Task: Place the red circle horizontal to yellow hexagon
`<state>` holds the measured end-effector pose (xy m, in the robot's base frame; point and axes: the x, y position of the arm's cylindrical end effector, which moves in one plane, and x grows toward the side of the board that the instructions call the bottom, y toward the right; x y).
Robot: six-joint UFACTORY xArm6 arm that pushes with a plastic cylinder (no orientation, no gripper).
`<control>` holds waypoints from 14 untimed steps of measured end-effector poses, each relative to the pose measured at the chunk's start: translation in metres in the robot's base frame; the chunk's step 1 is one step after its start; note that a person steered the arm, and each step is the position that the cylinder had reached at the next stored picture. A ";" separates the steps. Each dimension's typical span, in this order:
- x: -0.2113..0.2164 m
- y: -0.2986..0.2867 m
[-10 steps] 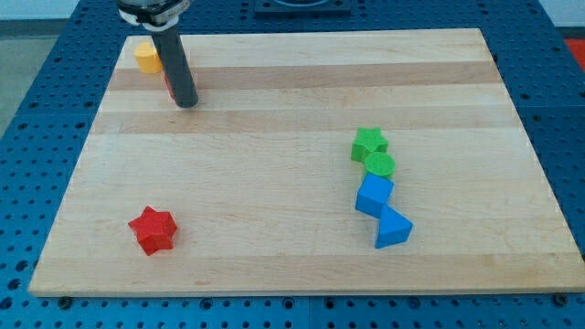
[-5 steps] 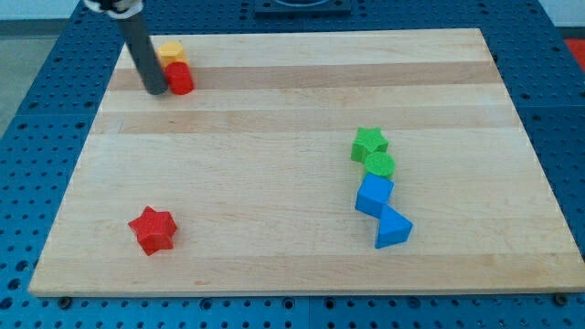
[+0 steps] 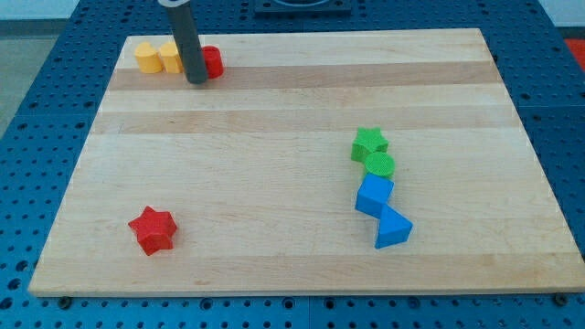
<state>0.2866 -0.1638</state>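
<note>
We have no fingers on this arm, only a dark rod, so nothing can be apart, together or clamped. Our tip (image 3: 196, 80) stands on the board (image 3: 292, 238) near its top-left corner, and we take this tip as the landmark for all places.

The red circle (image 3: 211, 61) is just to the view's right of the tip and a little toward the top. The rod covers its left part, and it seems to touch the rod, but we cannot tell this for sure. Just to the view's left of the rod we see the yellow hexagon (image 3: 169, 57), partly hidden by the rod. Beside it, further to the left, is a yellow heart (image 3: 146, 57). These two yellow blocks touch or almost touch. The three pieces make one row across the view, at nearly the same height, and the rod stands between the yellow hexagon and the red circle.

Far below the tip, a little to the left, lies a red star (image 3: 153, 229). Well to the right and lower are a green star (image 3: 369, 143), a green circle (image 3: 380, 164) touching it, then a blue block (image 3: 374, 196) and a blue triangle (image 3: 392, 228), in one chain going down.
</note>
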 end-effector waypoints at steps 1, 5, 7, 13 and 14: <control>-0.003 0.000; -0.037 0.105; -0.043 0.061; 0.042 0.043; 0.070 -0.013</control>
<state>0.3571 -0.1769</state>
